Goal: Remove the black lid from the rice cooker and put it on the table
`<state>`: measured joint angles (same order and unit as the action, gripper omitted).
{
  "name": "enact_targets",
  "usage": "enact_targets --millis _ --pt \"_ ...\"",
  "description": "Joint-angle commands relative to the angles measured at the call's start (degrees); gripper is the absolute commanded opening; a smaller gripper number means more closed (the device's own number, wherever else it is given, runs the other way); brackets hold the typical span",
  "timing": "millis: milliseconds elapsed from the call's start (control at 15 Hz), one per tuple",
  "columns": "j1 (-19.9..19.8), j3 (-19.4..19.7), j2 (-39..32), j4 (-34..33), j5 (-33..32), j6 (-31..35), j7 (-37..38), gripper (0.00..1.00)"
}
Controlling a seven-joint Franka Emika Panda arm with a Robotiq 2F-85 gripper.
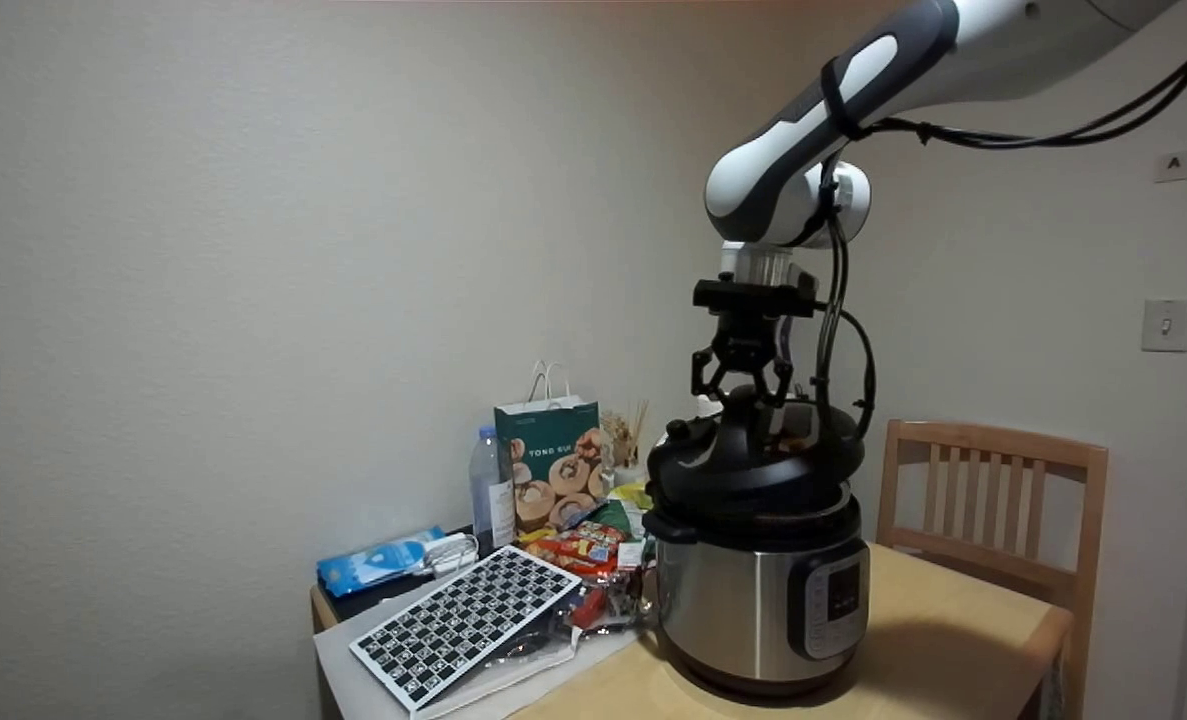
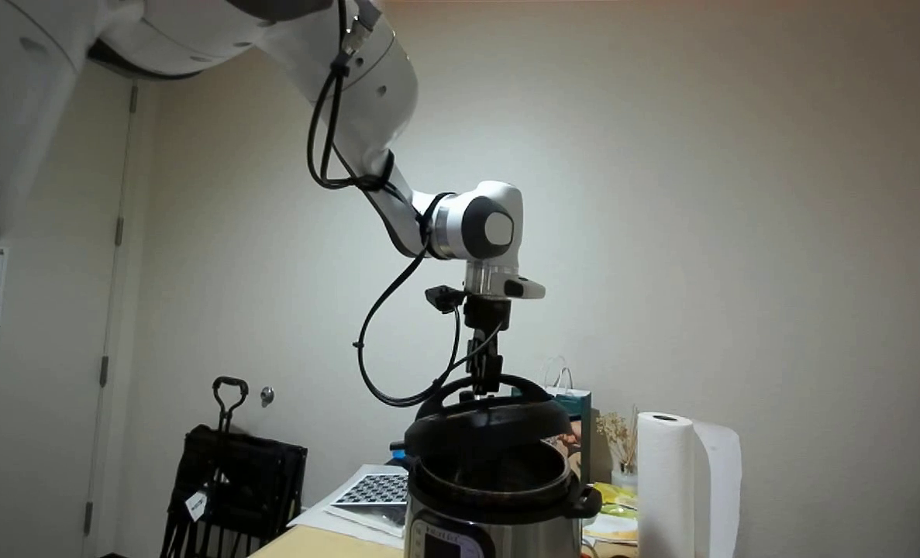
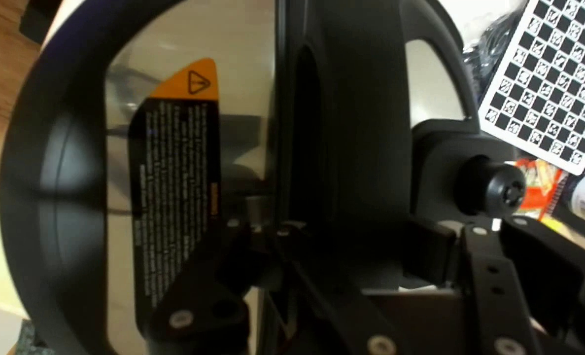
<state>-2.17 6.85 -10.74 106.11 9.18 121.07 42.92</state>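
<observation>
The black lid (image 1: 713, 490) hangs tilted above the rice cooker (image 1: 718, 610); the lid (image 2: 483, 426) and cooker (image 2: 533, 536) also show in an exterior view, with a gap between them and the dark open pot visible. My gripper (image 1: 743, 392) points down with its fingers around the lid's raised handle; the gripper (image 2: 484, 380) is above the lid there too. In the wrist view the fingers (image 3: 354, 251) are on both sides of the handle of the lid (image 3: 51, 197); the left contact is dark. The cooker stands on the tan table (image 1: 938, 640).
A checkered board (image 1: 468, 625), snack packets (image 1: 588, 548), a bottle (image 1: 491, 490) and a green paper bag (image 1: 553, 455) are beside the cooker. A paper towel roll (image 2: 665, 480) stands near it. A wooden chair (image 1: 993, 510) is at the table's edge.
</observation>
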Motion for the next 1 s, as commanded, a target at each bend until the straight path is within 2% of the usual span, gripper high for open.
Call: enact_targets --millis 0,267,467,533,600,867,933 --pt "-1.0 -1.7 1.3 -1.8 5.5 -0.5 -6.8 0.02" --pt "-1.1 -1.9 3.2 -1.0 8.9 0.5 -10.3 0.02" --pt "-0.8 -1.1 6.5 1.3 7.1 2.4 -8.9 0.02" --pt "-0.4 -1.4 1.7 -1.2 6.7 1.1 -8.0 0.02" --pt "-0.4 -1.4 2.1 -1.1 6.6 0.9 -8.0 0.06" --pt "-0.3 -1.4 0.1 -0.8 6.6 0.9 -8.0 0.06" --pt "-0.3 -1.4 -0.2 -0.8 6.6 1.0 -8.0 0.02"
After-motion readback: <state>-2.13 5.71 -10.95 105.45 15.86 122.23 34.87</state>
